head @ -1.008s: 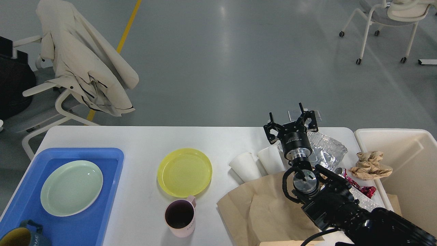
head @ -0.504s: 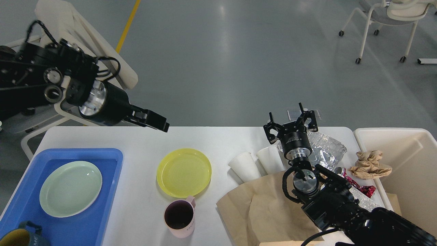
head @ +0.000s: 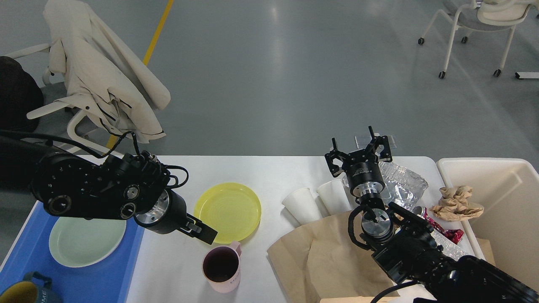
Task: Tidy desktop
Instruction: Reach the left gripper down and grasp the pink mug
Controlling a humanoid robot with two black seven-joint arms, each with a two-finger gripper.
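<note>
The white desktop [head: 261, 172] carries a yellow plate [head: 227, 212], a pink mug [head: 222, 269], two tipped white paper cups [head: 302, 205] [head: 334, 195], a brown paper bag [head: 328, 256], crumpled clear plastic [head: 402, 181] and a red wrapper [head: 440, 230]. My left gripper [head: 204, 233] hangs just above the mug's left rim and beside the plate's near-left edge; its fingers overlap, so their gap is unreadable. My right gripper [head: 360, 151] stands open and empty above the far table edge, behind the cups and the plastic.
At the left, a blue tray [head: 105, 273] holds a pale green plate [head: 86, 242] and a yellow-lined dark mug [head: 21, 292]. A cream bin [head: 505, 202] at the right has crumpled brown paper [head: 457, 204] at its left rim. A chair draped with a coat [head: 105, 80] stands behind the table.
My left arm has swung down from high over the table's far-left corner to low over the desktop, its gripper now next to the pink mug. The right arm has not moved.
</note>
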